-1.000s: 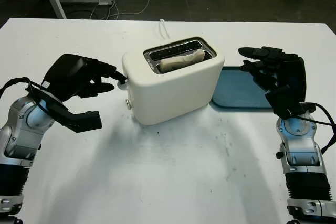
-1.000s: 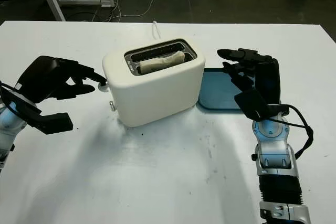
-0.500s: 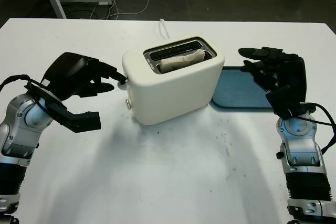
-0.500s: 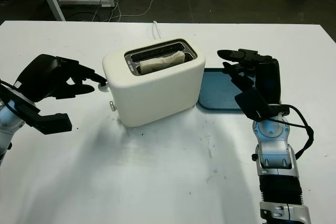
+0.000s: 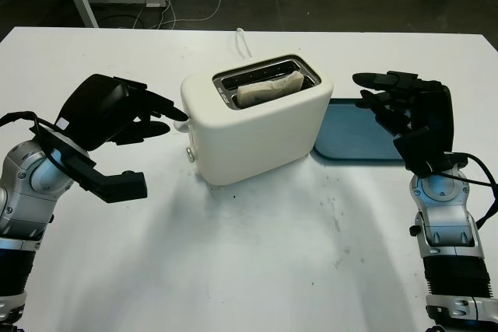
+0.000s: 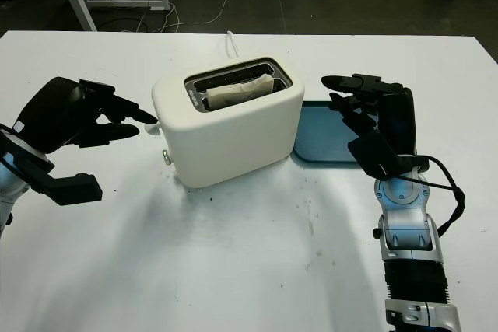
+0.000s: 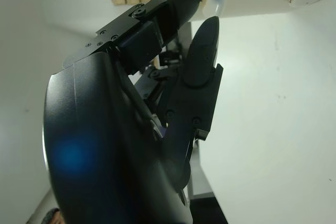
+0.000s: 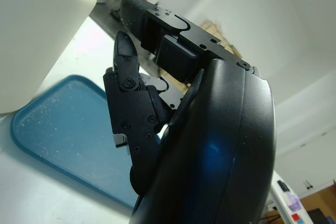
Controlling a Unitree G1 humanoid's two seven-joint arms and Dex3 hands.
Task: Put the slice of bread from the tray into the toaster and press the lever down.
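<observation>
Cream toaster (image 5: 257, 126) is already holding the bread slice (image 5: 270, 89) in its front slot, so the lever press is the step in hand

Left hand (image 5: 124, 118) is hovering empty and open at the toaster's left end, with one fingertip (image 5: 180, 114) reaching just beside the lever (image 6: 152, 124); whether it is touching cannot be told. Right hand (image 5: 405, 110) is idling open above the bare blue tray (image 5: 354, 141), holding nothing. Bread is sitting high in the slot, so the lever is probably not down yet. Next, the left finger likely needs settling on top of the lever and pushing straight down until it latches, without sliding the toaster across the white table (image 5: 257, 246)
</observation>
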